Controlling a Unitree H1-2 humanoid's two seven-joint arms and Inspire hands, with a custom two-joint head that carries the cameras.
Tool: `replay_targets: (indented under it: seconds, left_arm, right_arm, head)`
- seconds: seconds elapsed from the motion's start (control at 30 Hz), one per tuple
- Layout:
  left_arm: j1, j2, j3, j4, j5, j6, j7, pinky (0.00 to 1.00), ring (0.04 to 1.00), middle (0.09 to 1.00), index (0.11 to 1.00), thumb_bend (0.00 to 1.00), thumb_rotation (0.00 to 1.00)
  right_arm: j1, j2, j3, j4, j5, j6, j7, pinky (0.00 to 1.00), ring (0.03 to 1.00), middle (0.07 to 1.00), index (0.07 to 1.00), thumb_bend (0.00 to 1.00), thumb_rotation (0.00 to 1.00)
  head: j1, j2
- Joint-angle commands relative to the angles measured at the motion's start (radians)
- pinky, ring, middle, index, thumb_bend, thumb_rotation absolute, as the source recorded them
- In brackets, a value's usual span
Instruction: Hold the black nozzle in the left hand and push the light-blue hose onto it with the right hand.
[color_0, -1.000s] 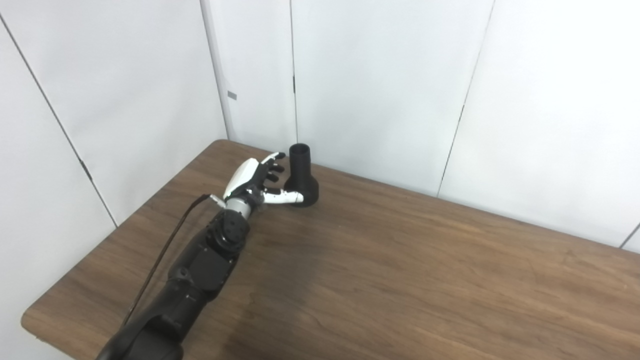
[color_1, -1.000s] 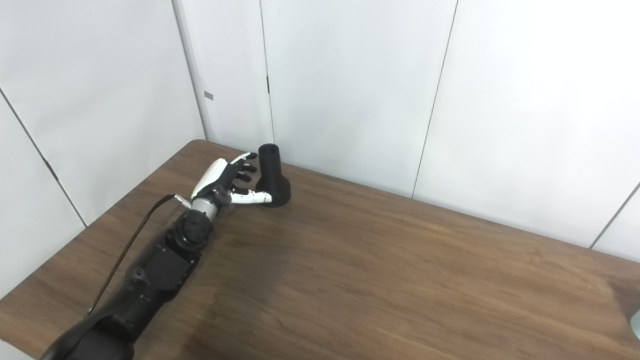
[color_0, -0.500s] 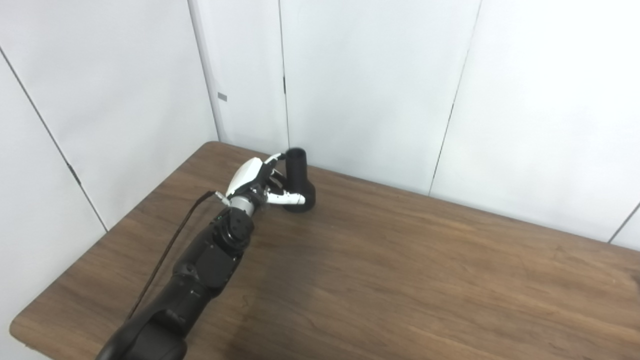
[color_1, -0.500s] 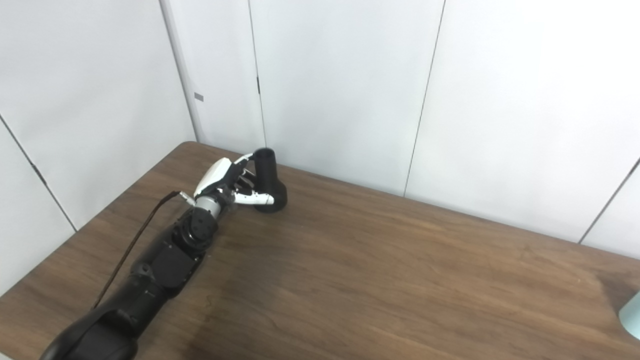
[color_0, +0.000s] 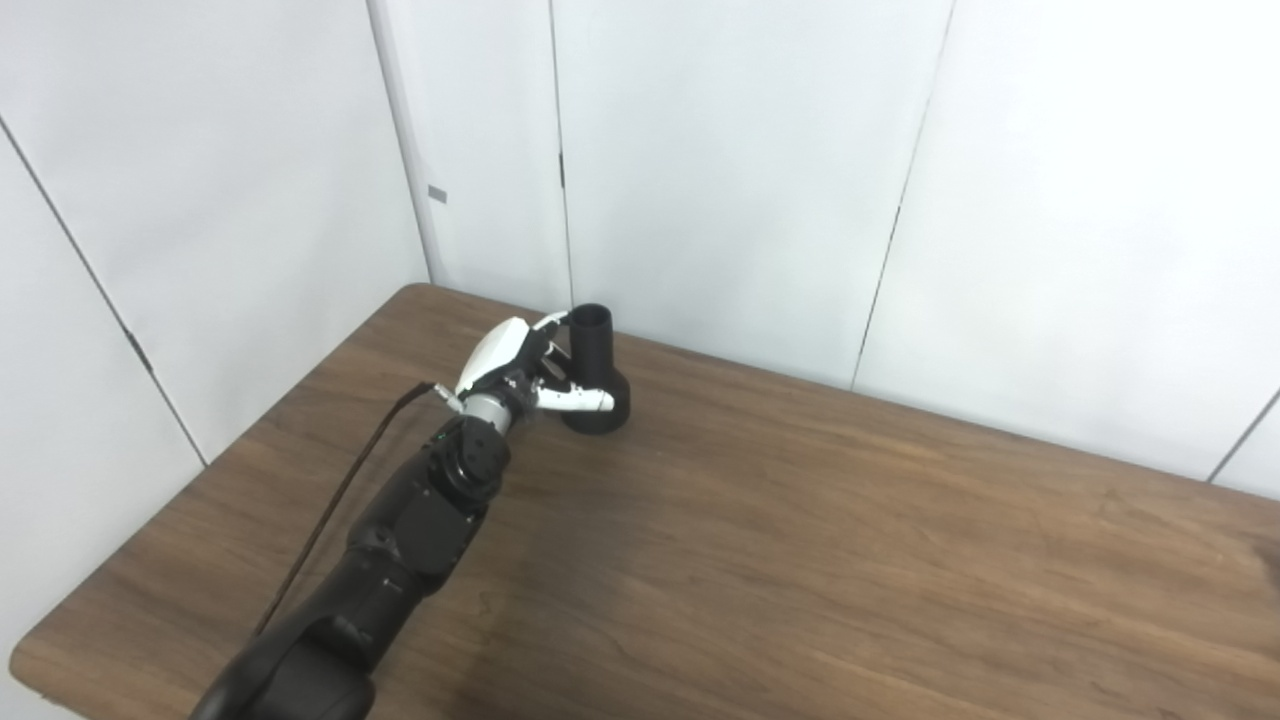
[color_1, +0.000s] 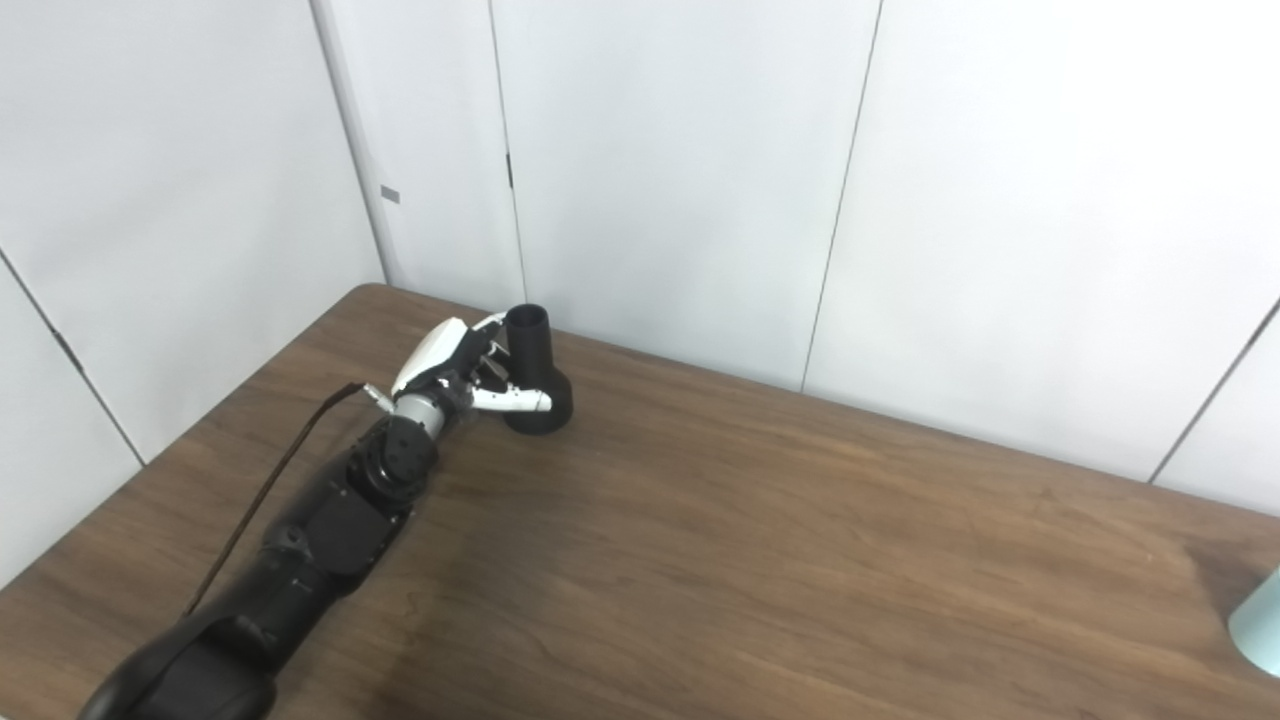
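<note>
The black nozzle (color_0: 594, 375) stands upright on its wide base near the table's far left corner, narrow neck up. My left hand (color_0: 512, 360) sits against its left side. The fingers (color_0: 556, 320) rest by the neck just under the rim, and the thumb (color_0: 575, 399) lies across the front of the base. The hand is closing around the neck and the nozzle stays on the table. A light-blue hose end (color_1: 1258, 625) shows at the right edge in the right eye view only. My right hand is out of view.
The brown wooden table (color_0: 800, 560) runs to white wall panels (color_0: 740, 180) right behind the nozzle. A dark cable (color_0: 335, 505) trails along my left forearm. The table's left edge lies close to the arm.
My left hand has moved in from beside the nozzle until its fingers reach the neck and its thumb crosses the base. The camera has also shifted a little; the nozzle itself has slid slightly toward the front of the table.
</note>
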Motion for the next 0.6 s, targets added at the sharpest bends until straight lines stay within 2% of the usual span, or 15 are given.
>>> replay_targets:
  seconds: [0.0,0.03,0.13,0.2,0.37,0.5,0.57]
  left_arm:
    - [0.015,-0.02,-0.042,0.025,-0.009,-0.005,-0.094,0.51,0.683,0.749,0.878,1.0,0.29]
    - [0.016,-0.016,-0.055,0.027,-0.001,-0.016,-0.103,0.65,0.79,0.838,0.872,1.0,0.28]
    - [0.016,-0.002,-0.108,0.039,0.037,-0.065,-0.11,0.82,0.91,0.927,0.834,1.0,0.26]
    - [0.013,0.003,-0.141,0.053,0.064,-0.091,-0.107,0.84,0.917,0.932,0.81,1.0,0.25]
    - [0.007,0.014,-0.229,0.073,0.152,-0.135,-0.106,0.78,0.895,0.918,0.779,1.0,0.3]
    - [0.0,0.01,-0.271,0.089,0.195,-0.136,-0.124,0.81,0.91,0.914,0.786,1.0,0.34]
    - [-0.005,0.01,-0.296,0.104,0.216,-0.156,-0.13,0.84,0.928,0.918,0.798,1.0,0.35]
  right_arm:
    - [0.001,-0.01,0.0,-0.03,0.003,-0.005,-0.002,0.62,0.727,0.749,0.714,0.46,0.57]
    - [0.0,-0.01,-0.001,-0.032,-0.001,-0.004,-0.004,0.61,0.723,0.745,0.711,0.46,0.57]
    - [-0.002,-0.011,0.001,-0.028,-0.012,-0.012,-0.006,0.6,0.716,0.739,0.708,0.46,0.58]
    - [-0.003,-0.011,0.001,-0.024,-0.006,-0.013,-0.002,0.61,0.719,0.741,0.71,0.46,0.58]
    - [-0.005,-0.009,0.005,-0.027,-0.006,-0.011,-0.002,0.61,0.723,0.745,0.709,0.43,0.56]
    - [-0.007,-0.008,0.006,-0.023,0.001,-0.017,0.0,0.6,0.718,0.742,0.706,0.42,0.55]
    - [-0.007,-0.008,0.007,-0.024,-0.002,-0.014,-0.001,0.6,0.718,0.742,0.705,0.42,0.55]
  head:
    - [0.0,0.005]
    - [0.0,0.006]
    - [0.001,0.005]
    - [0.0,0.006]
    - [-0.003,0.006]
    - [-0.004,0.007]
    - [-0.003,0.006]
